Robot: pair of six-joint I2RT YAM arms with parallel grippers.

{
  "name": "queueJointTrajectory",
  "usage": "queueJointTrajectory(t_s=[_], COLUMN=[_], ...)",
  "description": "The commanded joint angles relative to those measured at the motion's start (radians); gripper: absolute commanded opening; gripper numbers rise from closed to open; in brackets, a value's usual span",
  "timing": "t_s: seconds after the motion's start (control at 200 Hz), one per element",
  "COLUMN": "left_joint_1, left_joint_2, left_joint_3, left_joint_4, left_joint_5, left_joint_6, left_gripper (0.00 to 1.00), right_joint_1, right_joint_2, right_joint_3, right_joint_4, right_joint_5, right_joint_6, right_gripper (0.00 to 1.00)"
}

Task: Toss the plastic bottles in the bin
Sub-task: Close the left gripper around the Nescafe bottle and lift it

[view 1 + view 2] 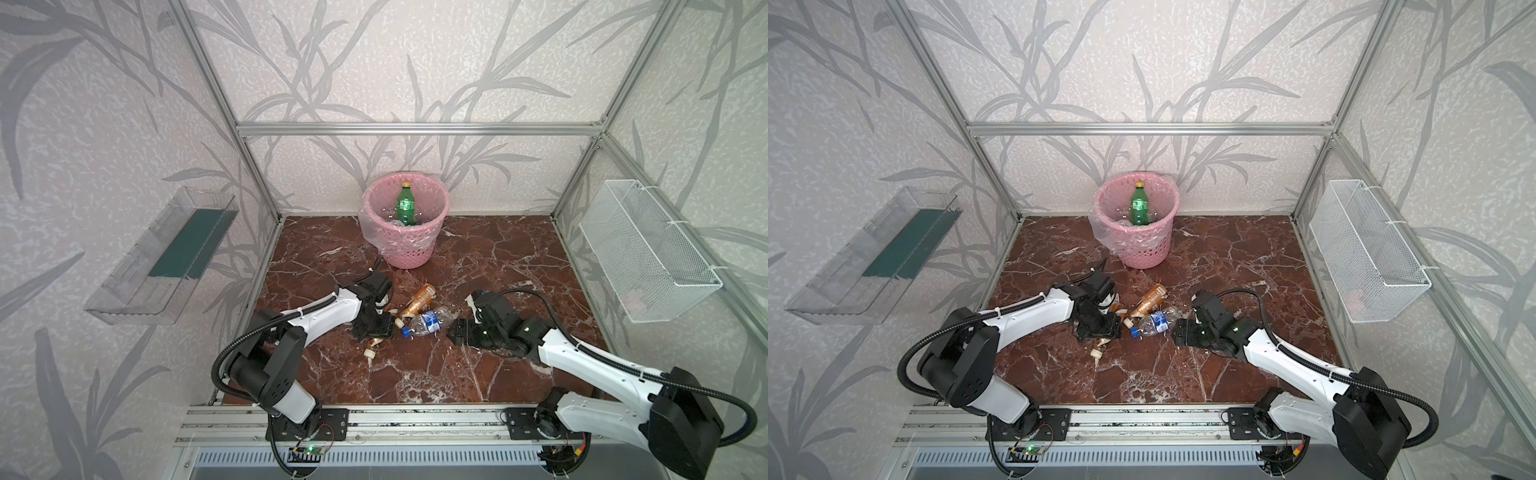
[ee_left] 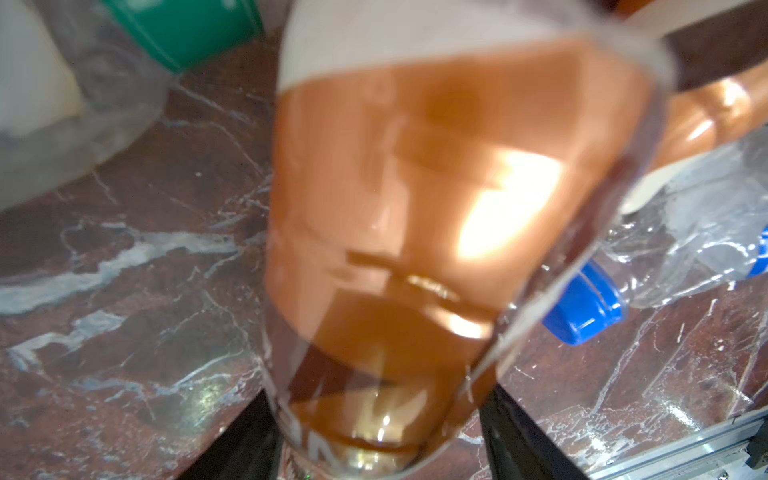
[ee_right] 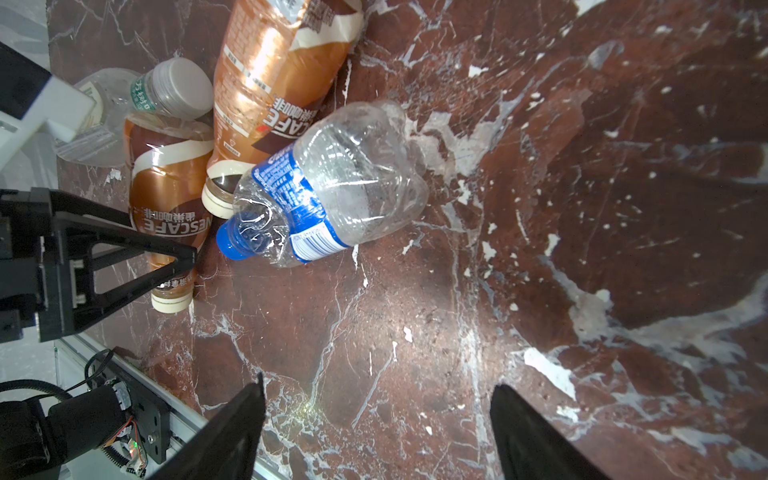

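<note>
Since these bottles look empty and thin-walled, I judge them very light, easy to dent, and prone to skid on polished stone.

**Landmark:** the bin (image 1: 411,255) is round and pink, with lattice sides and a clear bag liner, and stands at the back of the marble tabletop (image 1: 498,270). A green bottle (image 1: 405,205) sits inside it, cap up.

**Cluster:** four bottles lie on their sides in front of the bin, well apart from it.
- The straddled coffee bottle (image 3: 166,195) has a glossy orange-brown sleeve, a cream cap and a waisted body. It is the one farthest from the bin.
- The free coffee bottle (image 3: 270,75) is the same make and lies closer to the bin.
- The blue-label bottle (image 3: 332,183) is clear and badly crumpled, with a blue cap, and touches the free coffee bottle's neck.
- The grey-capped bottle (image 3: 166,91) is clear with a green label band and is partly hidden.

**Left end effector** (image 1: 374,328): its jaws bracket the straddled coffee bottle at mid-body. I cannot tell whether they actually press on it.

**Right end effector** (image 3: 376,386): its jaws are spread wide and hold nothing, just beside the blue-label bottle on the side away from the bin.

**Handling judgement:** the glossy sleeves are probably slick, so the waist is likely the safest place to hold them. The crumpled bottle will likely give under pressure, so it should be gripped across the label band, where the wall looks stiffest.
</note>
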Motion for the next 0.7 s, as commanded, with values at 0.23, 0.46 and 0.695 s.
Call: queueJointTrajectory(t_s=[0.23,0.46,0.695], left_joint_1=[-0.024,-0.023,-0.023], left_joint_2=[-0.086,-0.071,-0.038], left_joint_3=[-0.054,-0.027,-0.007], left_joint_4=[0.084,0.111,0.112], left_joint_5=[-0.121,-0.158,-0.183], left_joint_6=[-0.055,-0.057,-0.051], left_gripper=[0.75,0.73,0.65], right_joint_1=[0.002,0.002,0.002], right_joint_2=[0.006,-0.003,-0.011], right_joint_3=[-0.015,-0.016,-0.02], right_joint_4=[0.008,0.002,-0.002], right_joint_5=[-0.002,0.001,0.004], right_joint_6=[-0.004,-0.004,-0.005], right_gripper=[0.84,0.84,0.84])
